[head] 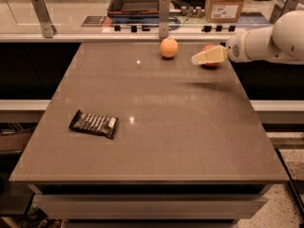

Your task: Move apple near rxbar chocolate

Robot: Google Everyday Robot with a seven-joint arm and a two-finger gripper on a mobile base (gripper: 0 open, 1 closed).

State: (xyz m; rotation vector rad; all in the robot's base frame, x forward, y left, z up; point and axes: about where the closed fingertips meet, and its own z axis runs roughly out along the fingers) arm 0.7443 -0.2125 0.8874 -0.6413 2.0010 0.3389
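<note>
And here's the hand [197, 59], reaching in from the right on its white arm [266, 42], sitting low over the far right corner of the counter [180, 127]. Its pale tip points left and lies right across the apple [212, 64], covering the middle of the fruit, so only a red sliver peeks out above and another below. Wide or narrow? From this angle I cannot tell, and I cannot tell whether the hand is touching the apple or just hanging in front of it. The apple rests on the counter near the far edge, with the plain orange fruit [168, 47] just to its left, the two apart with bare counter between them. Now look way across: the rxbar chocolate [94, 123] lies flat on the near left part of the counter, dark wrapper up, its long side slightly angled, well apart from the apple and the hand. Beyond the far edge, a cardboard box [225, 3] stands on the back ledge, and a dark tray [137, 2] lies to its left.
</note>
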